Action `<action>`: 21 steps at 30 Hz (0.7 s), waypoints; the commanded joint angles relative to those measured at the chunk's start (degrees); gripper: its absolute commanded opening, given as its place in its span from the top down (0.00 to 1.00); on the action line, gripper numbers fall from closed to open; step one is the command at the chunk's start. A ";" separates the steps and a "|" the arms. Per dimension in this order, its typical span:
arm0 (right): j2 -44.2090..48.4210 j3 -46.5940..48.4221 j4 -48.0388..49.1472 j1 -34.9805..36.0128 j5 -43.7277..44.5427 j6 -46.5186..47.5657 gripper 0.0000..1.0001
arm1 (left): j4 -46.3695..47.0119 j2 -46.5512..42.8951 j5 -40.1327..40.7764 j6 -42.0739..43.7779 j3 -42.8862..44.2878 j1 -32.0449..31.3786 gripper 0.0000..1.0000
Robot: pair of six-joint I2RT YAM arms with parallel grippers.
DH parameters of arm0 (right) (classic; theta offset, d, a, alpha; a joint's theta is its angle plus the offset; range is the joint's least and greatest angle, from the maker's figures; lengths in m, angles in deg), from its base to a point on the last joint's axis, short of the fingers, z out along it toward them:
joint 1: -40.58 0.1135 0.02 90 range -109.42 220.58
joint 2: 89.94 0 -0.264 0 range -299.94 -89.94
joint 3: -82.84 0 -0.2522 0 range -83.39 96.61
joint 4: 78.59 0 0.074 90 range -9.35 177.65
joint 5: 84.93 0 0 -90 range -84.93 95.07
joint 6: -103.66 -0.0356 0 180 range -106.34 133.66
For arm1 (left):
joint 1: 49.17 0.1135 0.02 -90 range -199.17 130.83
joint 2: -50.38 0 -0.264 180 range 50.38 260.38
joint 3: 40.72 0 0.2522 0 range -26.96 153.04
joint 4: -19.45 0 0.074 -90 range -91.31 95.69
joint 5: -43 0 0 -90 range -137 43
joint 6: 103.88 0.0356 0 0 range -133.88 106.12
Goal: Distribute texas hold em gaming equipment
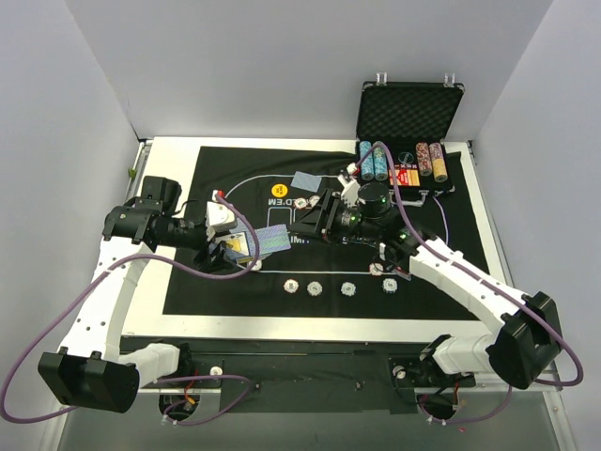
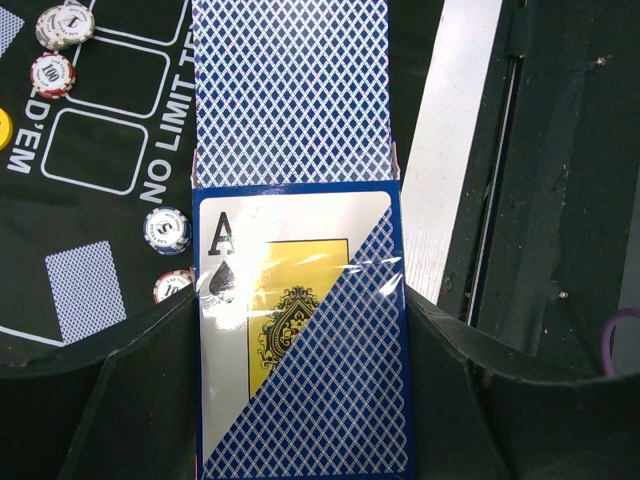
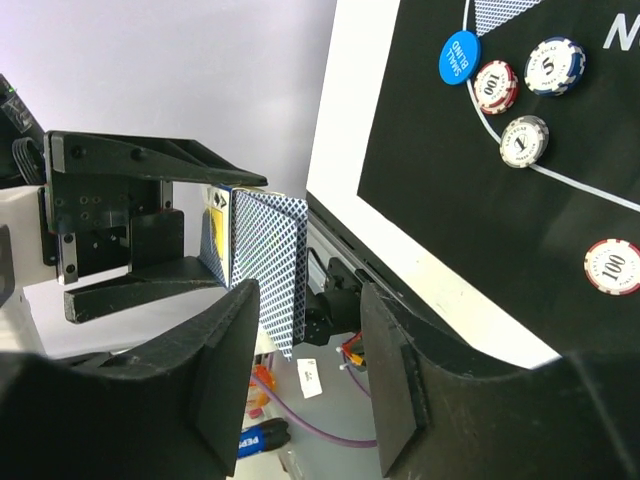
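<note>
The overhead view alone takes in the whole white-bordered table [image 1: 319, 324], pale walls close on its left, far and right sides, and the black felt mat [image 1: 216, 301] covering most of it. It also shows the open foam-lined case [image 1: 408, 111] at the far right corner with rows of stacked chips [image 1: 378, 162] inside. Only the wrist views settle the grips. The left gripper [image 2: 300, 330] is clamped on a card pack [image 2: 300, 410] over the mat's left part, an ace of spades on the pack's front. One card [image 2: 290, 90] sticks out of the pack's end, back showing. The right gripper [image 3: 310, 320] faces the pack from the right with its fingers apart and nothing between them. Another card [image 1: 306, 180] lies face down at mid-mat, far side. Four single chips [image 1: 348, 288] sit in a row toward the near edge, with a strip of bare felt between them and the white border. A yellow disc [image 1: 278, 188] lies left of the face-down card. The blue disc [image 3: 459, 57] shows only in the right wrist view, beside three more chips.
</note>
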 commanded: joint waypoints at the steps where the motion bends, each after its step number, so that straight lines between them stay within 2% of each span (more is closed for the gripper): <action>1: 2.80 0.13 2.48 0.78 -1.69 -0.07 0.58 | 2.53 -1.46 -3.55 -0.22 0.66 0.27 0.88; 21: 3.33 -0.04 5.47 3.42 -1.61 -2.88 0.62 | 2.53 -1.81 -3.29 -0.31 0.22 0.27 0.88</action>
